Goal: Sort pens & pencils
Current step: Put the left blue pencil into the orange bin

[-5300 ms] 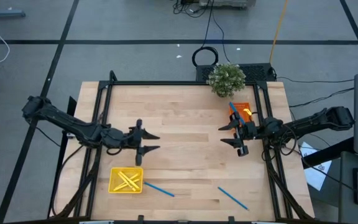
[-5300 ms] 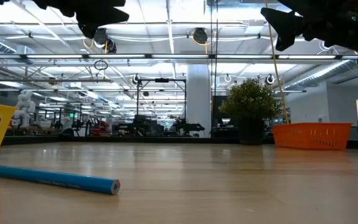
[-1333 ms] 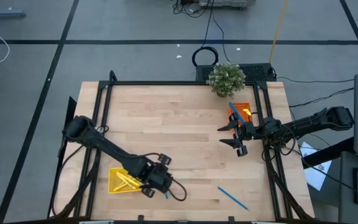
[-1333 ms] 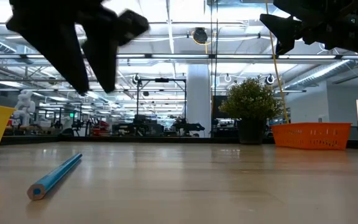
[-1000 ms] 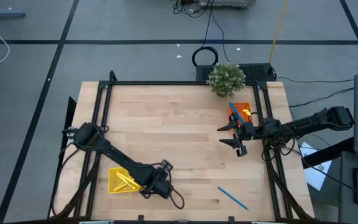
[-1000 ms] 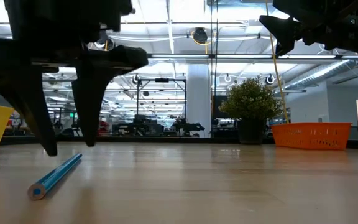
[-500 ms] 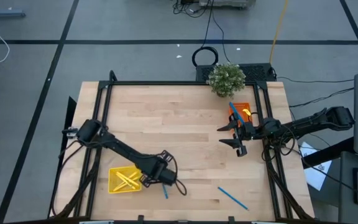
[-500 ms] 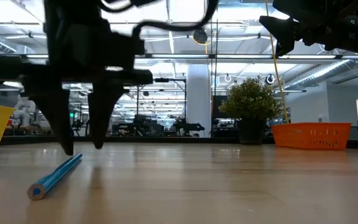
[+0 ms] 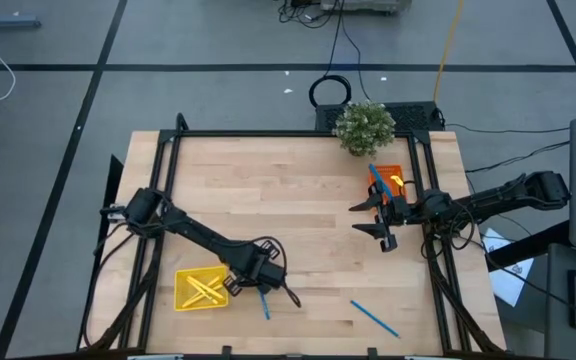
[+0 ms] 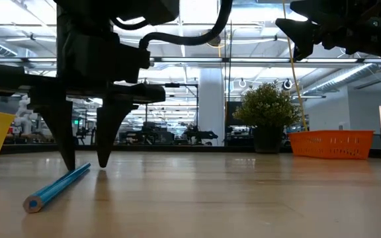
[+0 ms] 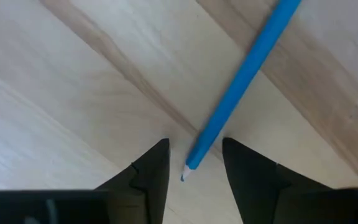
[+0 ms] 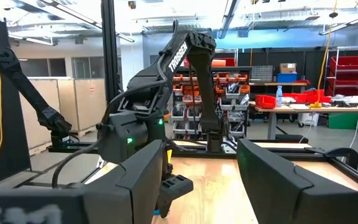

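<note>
A blue pencil (image 9: 264, 306) lies flat on the wood near the table's near edge, just right of the yellow tray (image 9: 180, 291). My left gripper (image 9: 260, 287) points straight down over its far, sharpened end, open. In the left wrist view its fingers (image 11: 154, 171) stand either side of that tip (image 11: 190, 165). They do not touch it. A second blue pencil (image 9: 374, 318) lies farther right. Yellow pencils (image 9: 205, 289) lie crossed in the yellow tray. A blue pencil rests in the orange tray (image 9: 396, 172). My right gripper (image 9: 371, 216) hovers open beside that tray.
A potted plant (image 9: 364, 126) stands at the far edge, behind the orange tray. A black frame runs along the table's far, left and right sides. Bare wood fills the middle of the table between the two arms.
My left gripper has moved a little toward the near edge and come down until its fingertips stand close to the table around the blue pencil's far end. The right arm has kept still.
</note>
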`<action>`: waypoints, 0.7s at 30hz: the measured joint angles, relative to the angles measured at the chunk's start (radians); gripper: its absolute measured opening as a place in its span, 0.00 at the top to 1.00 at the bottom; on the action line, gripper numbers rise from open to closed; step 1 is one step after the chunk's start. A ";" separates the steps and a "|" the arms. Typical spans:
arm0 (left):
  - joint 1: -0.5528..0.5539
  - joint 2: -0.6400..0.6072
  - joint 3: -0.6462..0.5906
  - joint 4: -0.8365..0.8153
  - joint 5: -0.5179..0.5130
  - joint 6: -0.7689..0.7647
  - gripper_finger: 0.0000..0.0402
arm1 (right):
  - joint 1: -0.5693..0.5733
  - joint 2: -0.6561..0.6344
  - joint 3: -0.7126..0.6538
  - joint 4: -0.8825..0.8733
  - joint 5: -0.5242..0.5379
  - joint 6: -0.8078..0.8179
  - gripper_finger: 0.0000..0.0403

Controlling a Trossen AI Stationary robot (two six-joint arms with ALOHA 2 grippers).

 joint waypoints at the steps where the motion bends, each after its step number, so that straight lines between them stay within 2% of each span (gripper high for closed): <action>1: 0.000 0.000 0.000 0.004 0.000 0.002 0.61 | 0.000 0.000 0.000 0.000 0.000 0.000 0.51; 4: 0.000 0.002 -0.003 0.016 0.002 0.012 0.67 | 0.000 0.000 0.000 0.000 0.000 0.000 0.51; 10: 0.002 0.003 -0.004 0.017 0.009 0.008 0.95 | 0.000 0.000 0.000 -0.006 0.000 0.000 0.51; 21: 0.044 -0.030 -0.008 0.009 0.027 -0.129 0.98 | 0.000 0.000 0.000 -0.007 0.000 0.000 0.51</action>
